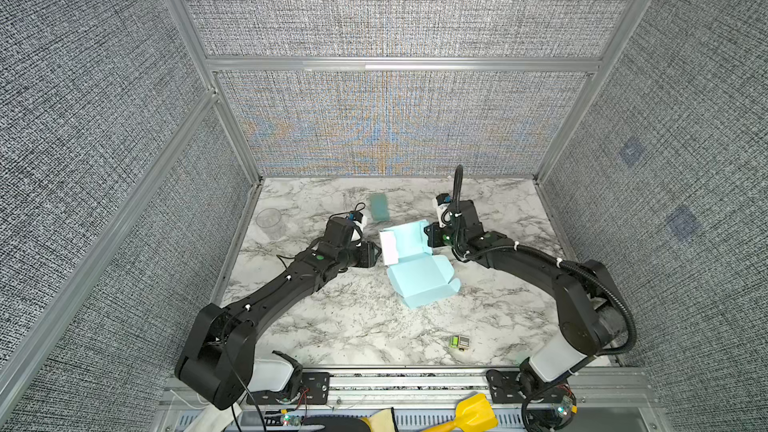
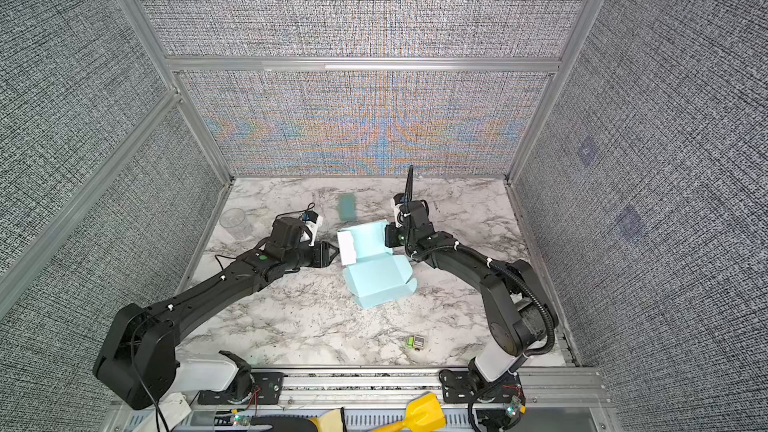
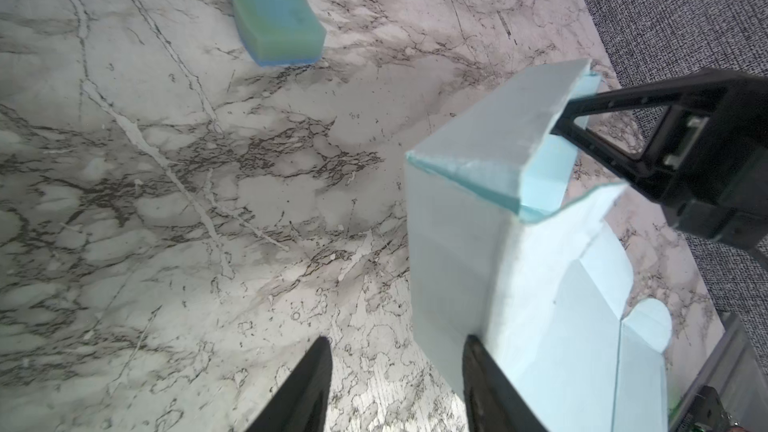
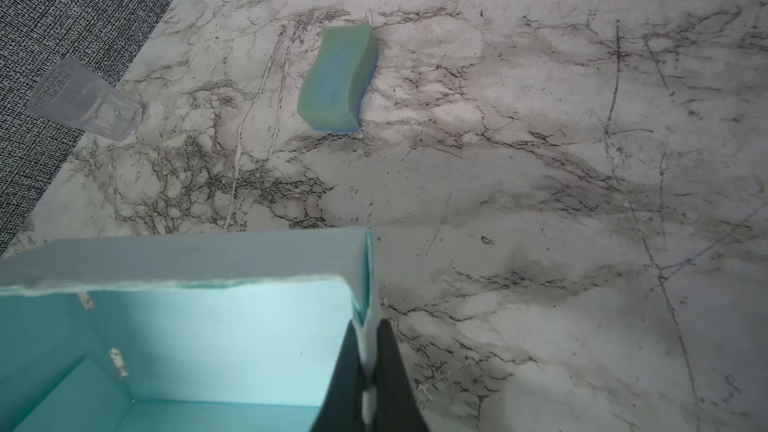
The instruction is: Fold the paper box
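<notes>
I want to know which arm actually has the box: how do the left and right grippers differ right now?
The right gripper is shut, pinching an upright wall of the paper box; the left gripper is open and grips nothing. The right gripper straddles the wall's top edge; the left gripper merely sits beside the box's outer wall. Both sit low at the box, on opposite sides of it.

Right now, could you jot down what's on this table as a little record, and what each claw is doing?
Paper box: pale blue, partly folded, walls up, front flap lying flat
Right gripper: shut on one box wall
Left gripper: open, beside the box's other side, gripping nothing
Also there: green sponge and clear glass, farther back
</notes>
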Motion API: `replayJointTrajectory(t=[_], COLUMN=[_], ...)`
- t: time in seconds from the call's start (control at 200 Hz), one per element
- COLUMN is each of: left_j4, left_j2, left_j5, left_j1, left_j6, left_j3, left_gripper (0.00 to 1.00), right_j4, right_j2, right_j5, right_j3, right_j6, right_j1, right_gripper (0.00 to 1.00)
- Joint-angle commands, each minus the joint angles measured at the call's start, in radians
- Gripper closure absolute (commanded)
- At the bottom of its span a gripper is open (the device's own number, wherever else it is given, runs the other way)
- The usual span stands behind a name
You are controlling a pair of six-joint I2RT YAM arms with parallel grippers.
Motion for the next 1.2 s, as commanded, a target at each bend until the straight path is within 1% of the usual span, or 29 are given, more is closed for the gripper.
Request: replayJointTrajectory(t=[0.0, 0.245, 0.325, 0.505, 0.79, 0.96, 1.196], left_j4=[0.055, 0.107, 0.119, 0.130, 0.182, 0.182, 0.154], left_j2=[-0.013, -0.007, -0.002, 0.024, 0.028, 0.039, 0.057], left_j5=[0.035, 0.095, 0.097, 0.123, 0.185, 0.185, 0.123], left_j1=[0.000, 0.000, 0.000, 0.000, 0.000, 0.000, 0.000], left_j6=[0.008, 0.024, 0.019, 0.031, 0.024, 0.028, 0.022], left_j3=[-0.014, -0.031, -0.033, -0.015, -0.007, -0.006, 0.013], left_gripper=[0.47, 0.49, 0.49, 0.52, 0.53, 0.53, 0.58], right_j4=[0.018, 0.025, 0.031, 0.038, 0.037, 0.035, 0.030], right_j2=[0.005, 0.012, 0.014, 0.016, 0.026, 0.027, 0.007], right_j5=[-0.010, -0.023, -0.028, -0.037, -0.037, -0.035, 0.013], right_j3=[0.008, 0.010, 0.010, 0.008, 0.011, 0.018, 0.018], right_j6=[0.017, 0.021, 0.026, 0.028, 0.022, 0.016, -0.003], right_j1=[0.000, 0.000, 0.000, 0.001, 0.001, 0.004, 0.030], right_gripper=[1.00, 1.00, 1.00, 1.00, 1.00, 1.00, 1.00])
